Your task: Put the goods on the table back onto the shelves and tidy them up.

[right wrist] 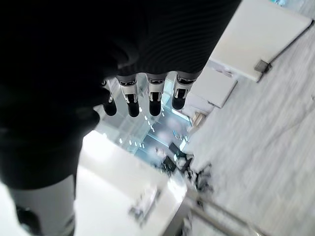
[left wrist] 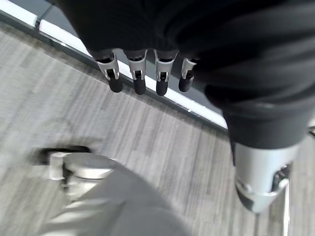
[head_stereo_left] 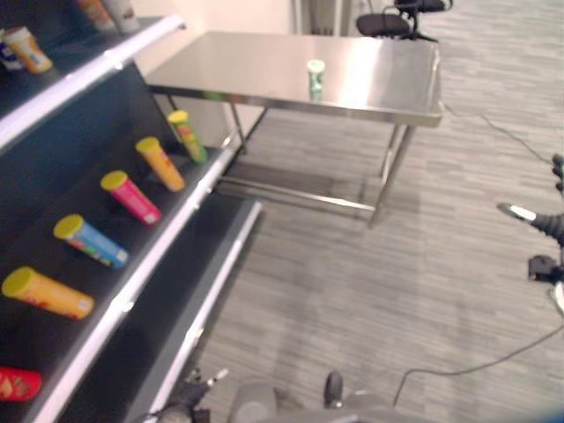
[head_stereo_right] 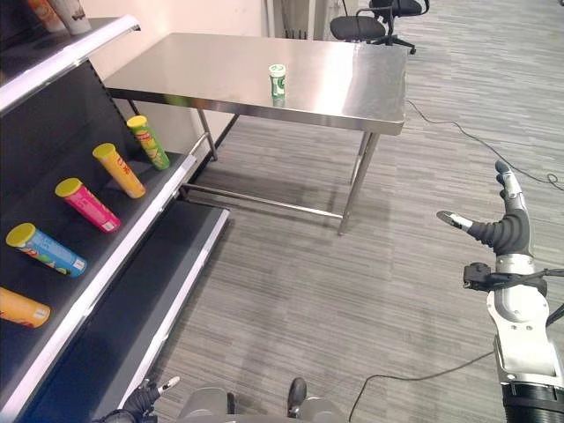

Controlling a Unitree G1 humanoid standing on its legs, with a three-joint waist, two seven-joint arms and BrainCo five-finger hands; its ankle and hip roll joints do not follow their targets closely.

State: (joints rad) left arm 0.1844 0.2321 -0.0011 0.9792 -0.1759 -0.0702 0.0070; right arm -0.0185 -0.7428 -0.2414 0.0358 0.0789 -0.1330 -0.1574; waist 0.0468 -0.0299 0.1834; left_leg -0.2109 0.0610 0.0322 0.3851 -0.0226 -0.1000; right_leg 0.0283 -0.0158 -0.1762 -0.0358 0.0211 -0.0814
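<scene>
Small green-and-white can point(head_stereo_right: 278, 80) stands upright on the steel table point(head_stereo_right: 220, 62), toward the middle, well apart from both hands. Right hand point(head_stereo_right: 504, 227) raised over the floor to the right of the table, fingers straight, thumb out to the side, holding nothing. Left hand point(left wrist: 142, 73) low near the shelf unit's base, fingers relaxed and straight over grey floor, empty. Shelves point(head_stereo_right: 97, 264) on the robot's left carry tubes lying tilted in a row: green point(head_stereo_right: 148, 141), orange point(head_stereo_right: 119, 169), pink point(head_stereo_right: 86, 204), blue point(head_stereo_right: 46, 249), another orange point(head_stereo_right: 19, 307). Office chair point(head_stereo_right: 366, 25) behind the table
</scene>
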